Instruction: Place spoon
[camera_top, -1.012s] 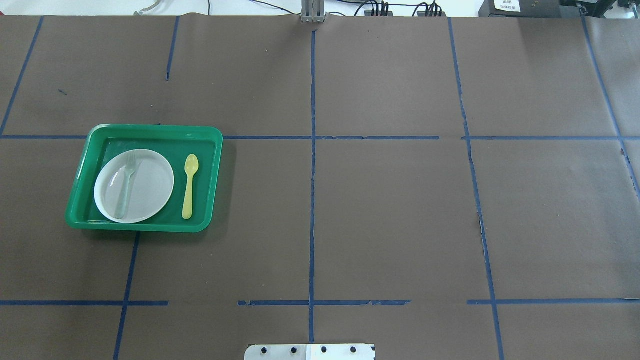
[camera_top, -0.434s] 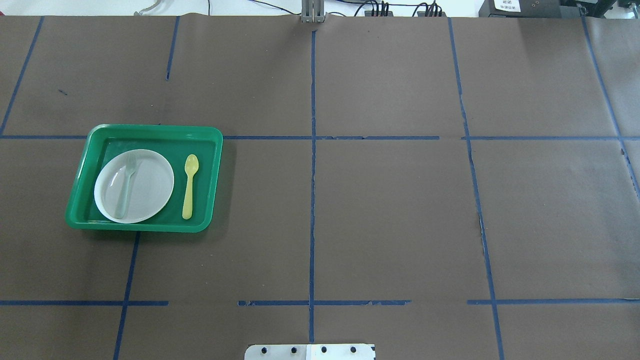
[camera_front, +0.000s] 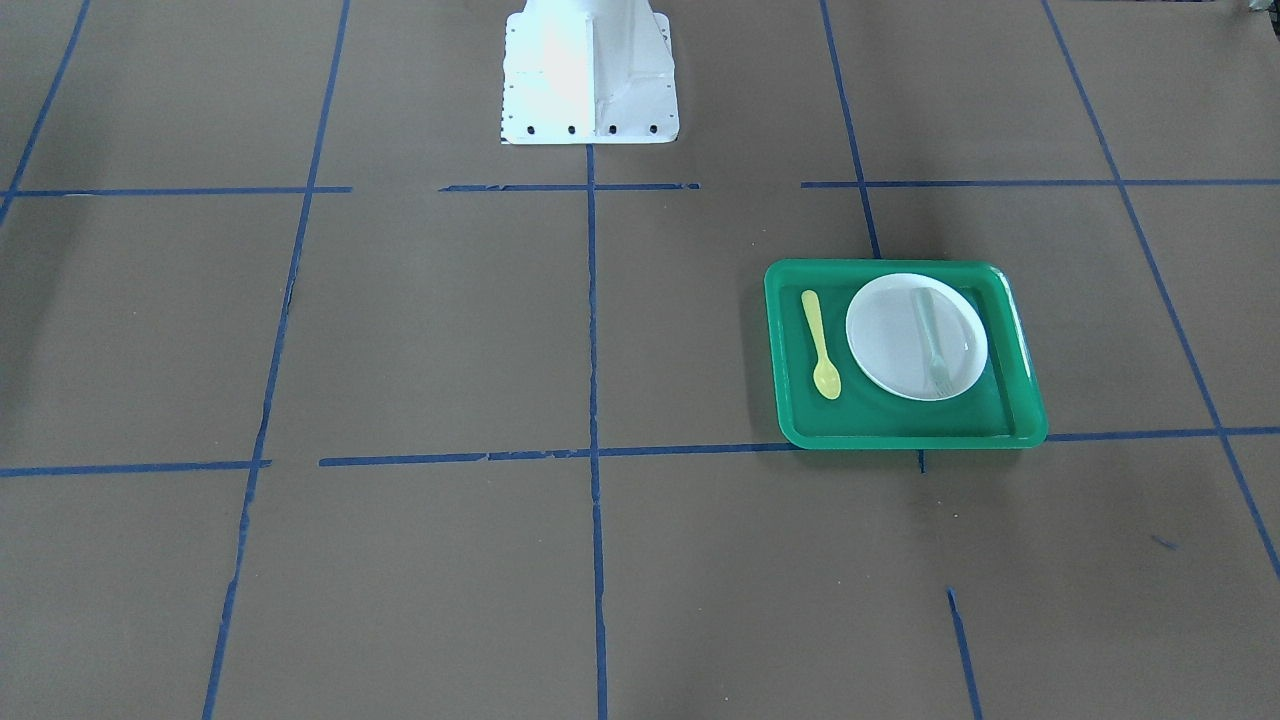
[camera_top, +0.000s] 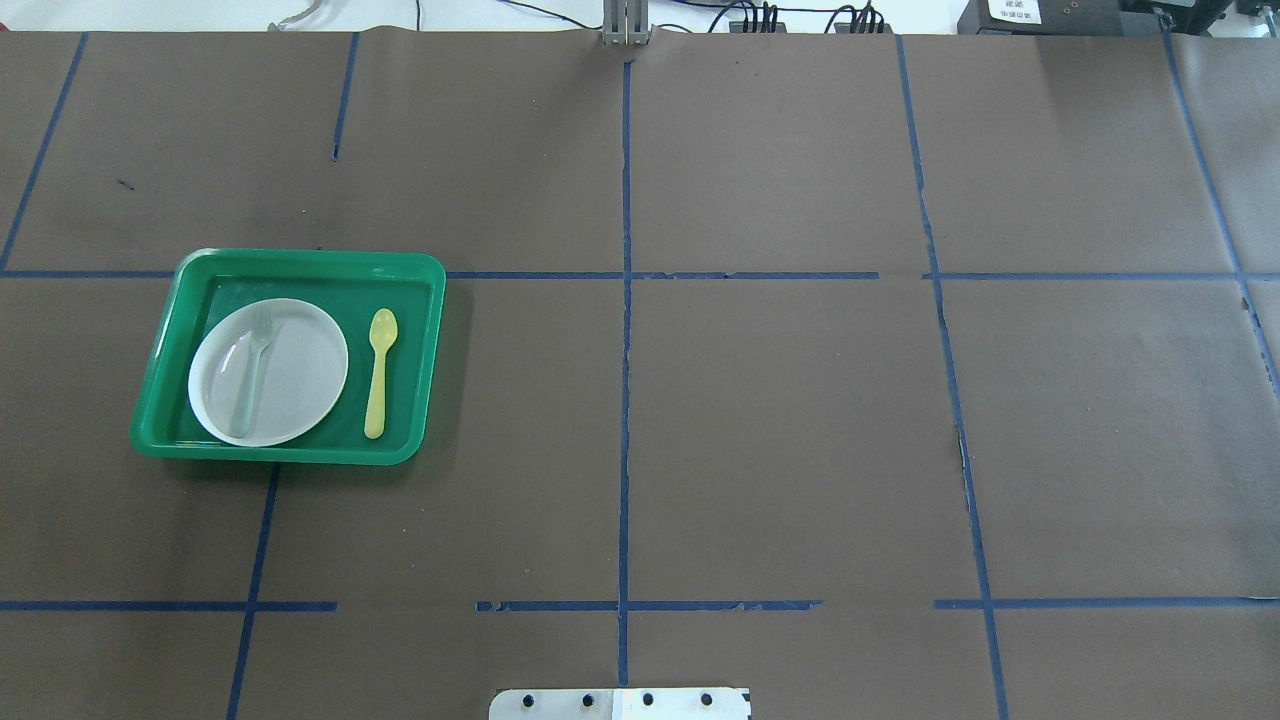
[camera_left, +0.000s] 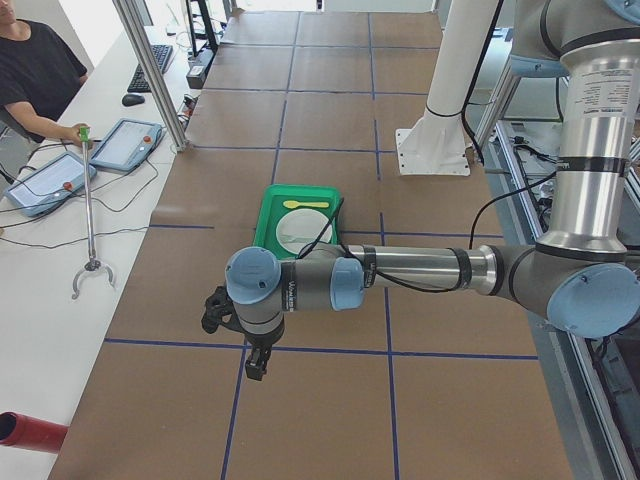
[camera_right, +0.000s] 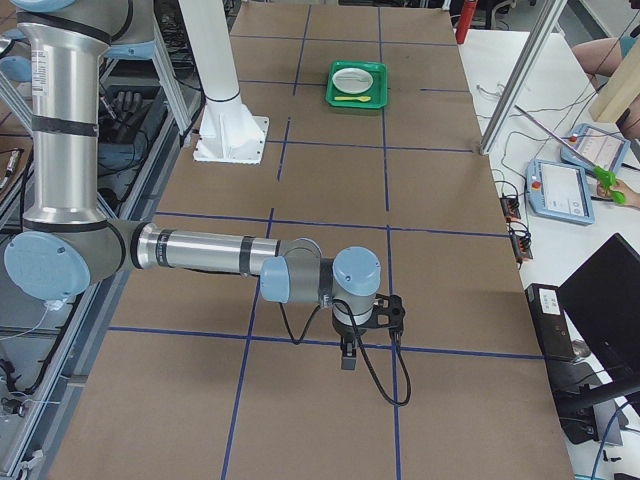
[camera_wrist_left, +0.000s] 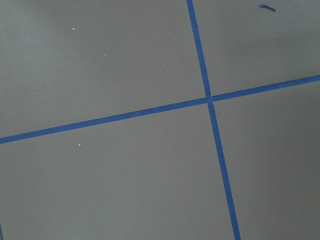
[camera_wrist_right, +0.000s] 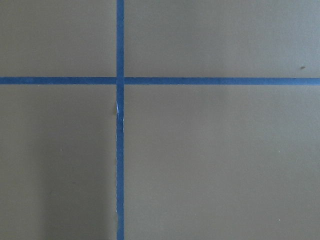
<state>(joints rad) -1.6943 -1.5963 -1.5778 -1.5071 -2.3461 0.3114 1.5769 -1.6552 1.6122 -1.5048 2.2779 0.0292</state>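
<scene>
Lying flat on the floor of the green tray (camera_top: 300, 258), the yellow spoon (camera_top: 379, 372) sits at 3 o'clock of the white plate (camera_top: 300, 370) in the overhead view, just beside it, with its bowl toward 12 o'clock. A pale fork (camera_top: 250, 375) rests on the plate. The tray stands at 9 o'clock of the worktop's (camera_top: 780, 420) middle. The left hand (camera_left: 256, 370) and right hand (camera_right: 347, 356) hang above blue tape lines (camera_wrist_left: 209, 98), well apart from the tray. Whether their fingers are apart or together cannot be told.
</scene>
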